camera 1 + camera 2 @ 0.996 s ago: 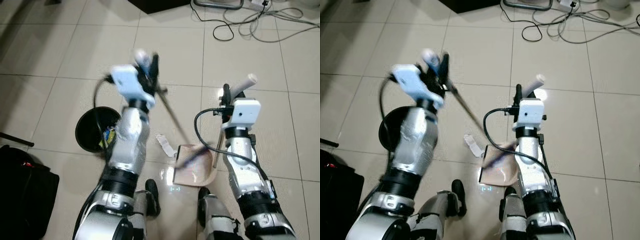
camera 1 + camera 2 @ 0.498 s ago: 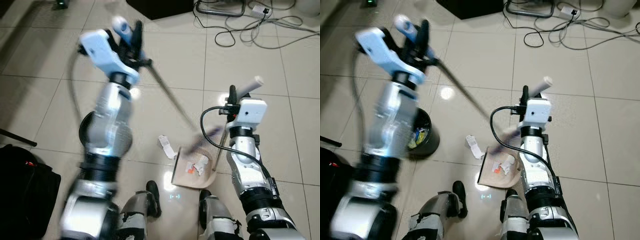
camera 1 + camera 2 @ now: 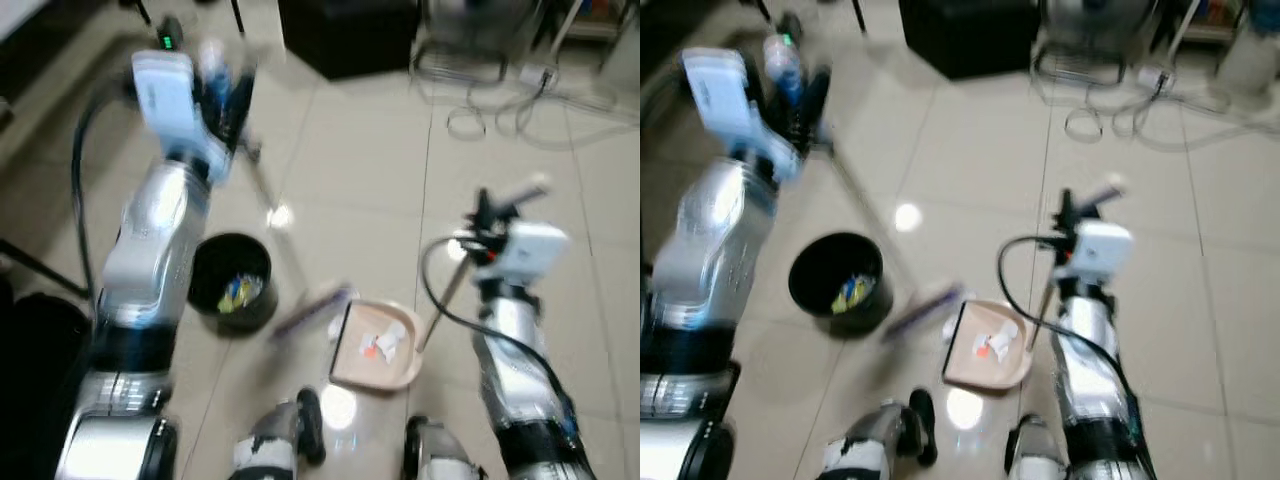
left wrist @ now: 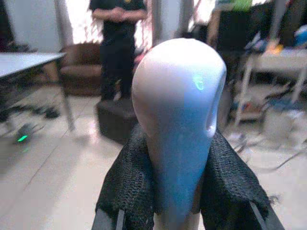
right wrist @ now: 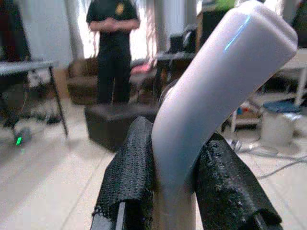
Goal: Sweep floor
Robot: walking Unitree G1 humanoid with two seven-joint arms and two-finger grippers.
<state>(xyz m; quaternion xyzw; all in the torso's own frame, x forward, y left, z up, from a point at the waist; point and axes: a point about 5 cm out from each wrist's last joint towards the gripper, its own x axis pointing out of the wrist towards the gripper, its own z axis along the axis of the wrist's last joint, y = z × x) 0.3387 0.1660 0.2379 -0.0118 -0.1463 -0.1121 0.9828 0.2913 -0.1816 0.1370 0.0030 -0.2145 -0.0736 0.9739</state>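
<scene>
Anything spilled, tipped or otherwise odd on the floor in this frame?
Nothing stands out. The dustpan lies flat with paper scraps inside, the black bin stands upright beside it holding litter, and the broom head is moving between them. Motion blur hides finer debris.

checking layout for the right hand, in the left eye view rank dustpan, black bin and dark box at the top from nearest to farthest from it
1. dustpan, on the floor just left of the right hand
2. dark box, up at the far edge of the floor
3. black bin, across by the left arm

The last two are fairly close to call.
</scene>
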